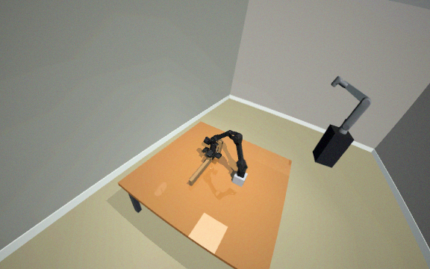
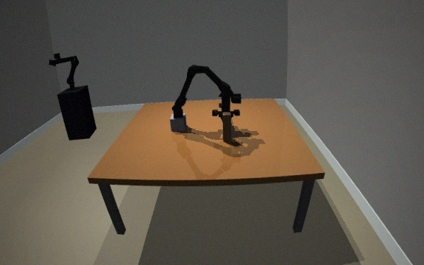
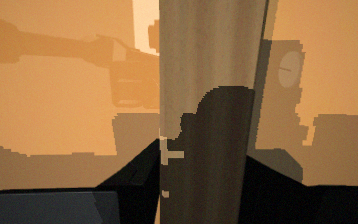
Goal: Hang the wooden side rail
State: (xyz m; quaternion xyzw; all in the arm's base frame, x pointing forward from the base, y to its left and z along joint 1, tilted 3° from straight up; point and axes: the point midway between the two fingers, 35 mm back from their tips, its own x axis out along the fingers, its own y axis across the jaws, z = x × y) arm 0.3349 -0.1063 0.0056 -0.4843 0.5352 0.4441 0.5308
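From where I stand, the black arm [image 1: 239,149] [image 2: 186,88] rises from its pale block [image 1: 239,181] [image 2: 178,124] on the table [image 1: 252,209] [image 2: 153,162], bends over at the top, and brings its claw [image 1: 212,151] [image 2: 227,112] [image 3: 187,145] down over the wooden rail [image 1: 200,172] [image 3: 210,60]. The claw is pinching the rail, with a dark finger against each side of the wood. In the top view the rail lies well in from the table's edges, its free end pointing toward the long edge nearest the viewer, to the left of the pale block. Its other end runs in under the claw toward the post [image 1: 220,145] [image 2: 227,129], which is on the side toward the table's back edge. The hooks and pins are too small and too covered to make out, so I can't tell whether they meet. A pale square [image 1: 208,232] shows by the table's near edge. Off the table, well apart from it, a second arm [image 1: 357,112] [image 2: 73,70] stands on a black box [image 1: 332,146] [image 2: 76,113].
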